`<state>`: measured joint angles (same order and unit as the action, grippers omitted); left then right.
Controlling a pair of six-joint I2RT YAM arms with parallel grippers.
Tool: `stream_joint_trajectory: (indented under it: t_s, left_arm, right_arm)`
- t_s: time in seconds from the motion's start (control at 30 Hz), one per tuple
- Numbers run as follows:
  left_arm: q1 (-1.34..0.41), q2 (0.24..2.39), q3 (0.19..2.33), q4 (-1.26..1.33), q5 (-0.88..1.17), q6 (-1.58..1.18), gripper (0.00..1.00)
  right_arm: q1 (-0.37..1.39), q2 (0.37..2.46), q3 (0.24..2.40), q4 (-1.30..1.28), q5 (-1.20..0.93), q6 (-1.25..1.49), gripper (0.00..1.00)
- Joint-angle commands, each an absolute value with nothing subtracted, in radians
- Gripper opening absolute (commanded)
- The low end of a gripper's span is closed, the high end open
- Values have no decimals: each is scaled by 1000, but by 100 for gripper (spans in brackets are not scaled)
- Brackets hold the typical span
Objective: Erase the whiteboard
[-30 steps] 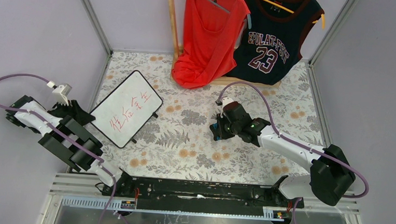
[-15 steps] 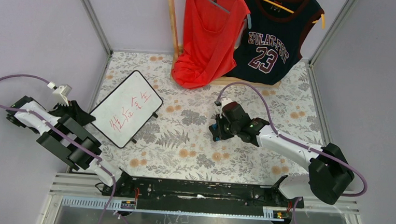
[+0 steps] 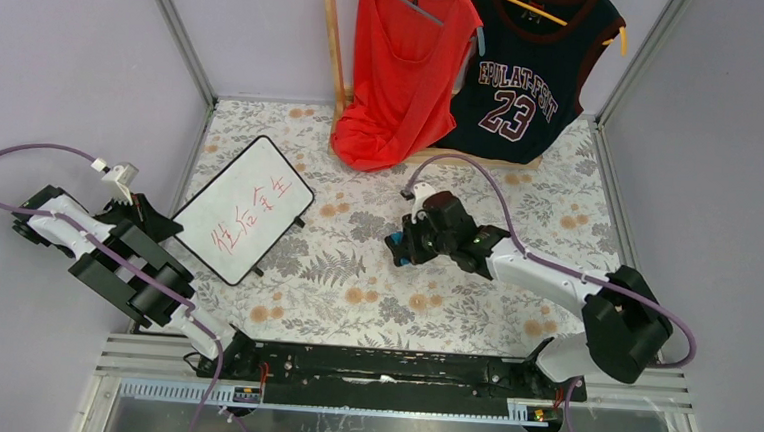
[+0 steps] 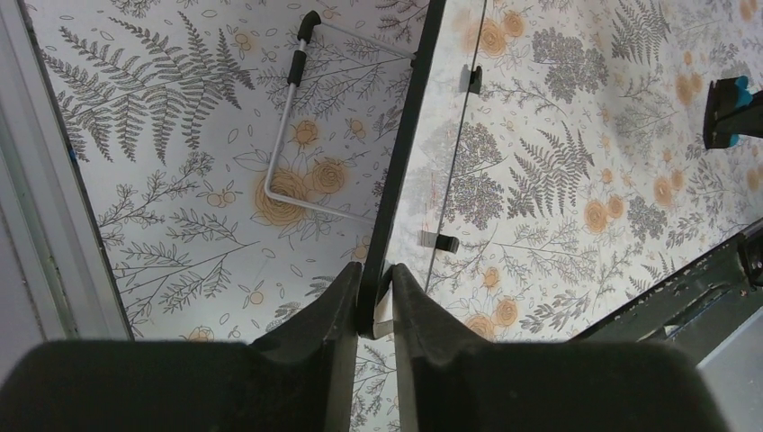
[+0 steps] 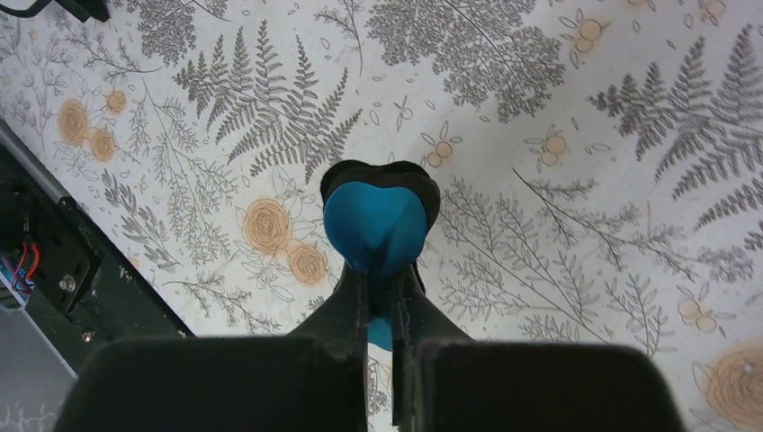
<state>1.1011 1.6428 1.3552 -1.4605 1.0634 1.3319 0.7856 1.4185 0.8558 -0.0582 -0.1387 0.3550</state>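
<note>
Two grippers are busy: at nine o'clock our left gripper [image 4: 375, 277] pinches the black frame of the whiteboard [image 3: 243, 211], we judge to steady it against a wiping push, while near the middle of the table [image 3: 520, 194] our right gripper [image 5: 378, 281] is clamped on a blue eraser [image 5: 375, 225], pad forward, well apart from the board. The board bears red handwritten characters, none wiped, which we cannot read with confidence. Farthest off, at one o'clock, hangs a dark jersey [image 3: 526, 85] numbered 23, its lettering too small to trust.

White arms [image 3: 547, 276] with black joints [image 3: 631, 336], purple cables [image 3: 24, 147], black base rail [image 3: 379, 366]
</note>
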Motion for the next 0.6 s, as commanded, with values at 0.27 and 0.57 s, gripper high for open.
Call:
stream_joint_trajectory:
  t_s: [0.27, 0.57]
  left_arm:
    - [1111, 1691, 1345, -1451, 1074, 1347, 0]
    - [1111, 1710, 1350, -1451, 1059, 1348, 0]
  right_arm:
    - [822, 1642, 1139, 70, -237, 295, 0]
    - [869, 1925, 1493, 27, -247, 190, 0]
